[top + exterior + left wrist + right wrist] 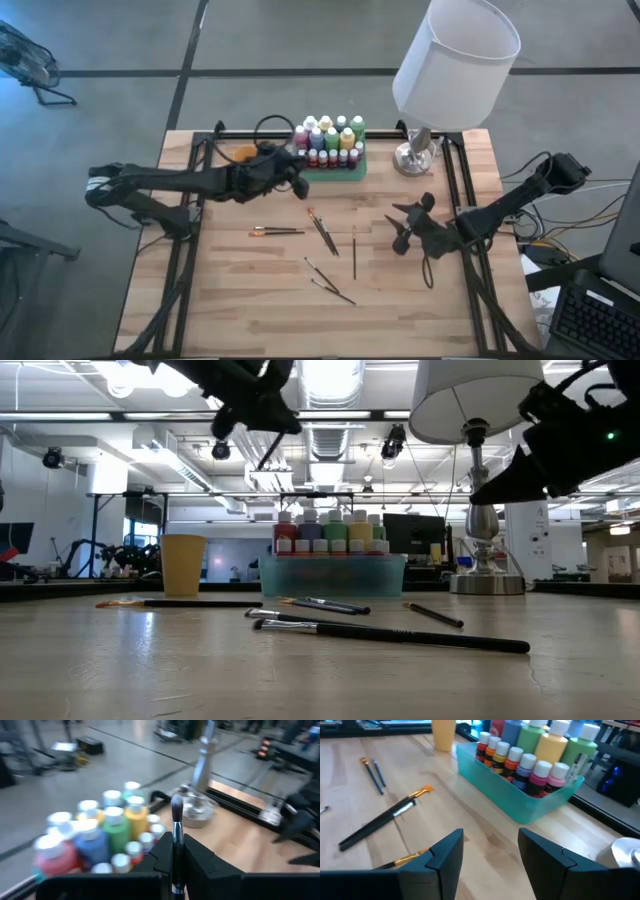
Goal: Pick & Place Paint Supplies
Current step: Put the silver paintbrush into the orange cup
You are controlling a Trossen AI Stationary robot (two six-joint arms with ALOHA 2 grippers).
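Nearest, on the wooden worktop (230, 300), several thin dark-handled paintbrushes (333, 292) lying loose and flat, well apart from both arms; one long brush (400, 637) closest to the front edge in the low view, others scattered behind it, one of them with an orange tip (422, 791). Further in, at the right side, the right tool (398, 228) hovering above the wood, released, its two fingers (445, 855) spread apart with nothing between them, aimed toward the brushes and the tray. Further again, left of centre, the left tool (298, 187) raised above the worktop just in front of the tray, clenched on one held paintbrush (176, 820), bristle end sticking out forward past the fingertips. Behind it, near the far edge, the green tray (340, 172) resting on the worktop, packed with paint bottles (328, 140) standing upright: tall ones with pale caps in red, blue, green and yellow at the back, small ones in a row at the front. Just left of the tray, an orange cup (243, 153), upright; whether touching the tray, cannot tell. To the right of the tray, a table lamp (455, 55) with a white shade and a metal base, standing at the far right corner.
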